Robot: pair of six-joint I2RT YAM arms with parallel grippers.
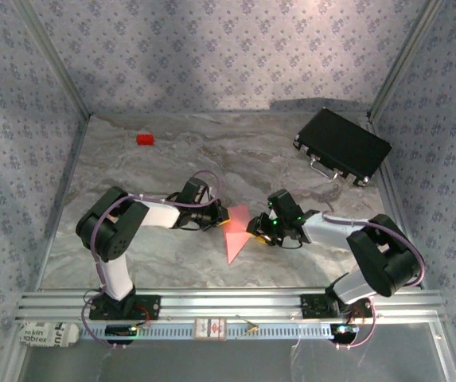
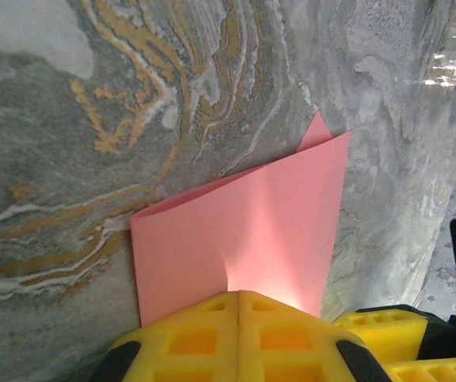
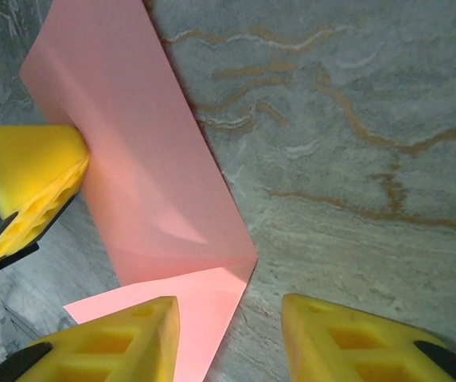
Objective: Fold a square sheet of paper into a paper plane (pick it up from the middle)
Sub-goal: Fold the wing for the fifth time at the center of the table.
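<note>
Nearest the arm bases, at about six o'clock from the table's (image 1: 172,267) middle, lies the pointed tip of the salmon-pink square sheet of paper (image 1: 234,235). It is already creased into a long tapering shape and sits at the centre of the marble surface, between the two claws.

The left gripper (image 2: 239,318) comes in from nine o'clock. Its yellow pads are pressed flat together on the sheet's edge, so it is clenched on the paper. In the left wrist view the sheet rises from that pinch as a loose, bowed flap, not a flat fold.

The right gripper (image 3: 228,306) comes in from three o'clock with its jaws spread. One pad is touching the lower folded corner and the other is over bare marble, so it holds nothing.

Further out, well apart from the work, a small red block (image 1: 145,139) sits at eleven o'clock and a black case (image 1: 341,146) at two o'clock.

The risk, as I judge it, is a skewed crease. Only one claw has the sheet, and the flap is curled. If the right claw closes off the fold line or drags sideways, it could set a crooked edge, pull the thin paper out of the left pinch, or tear it.
</note>
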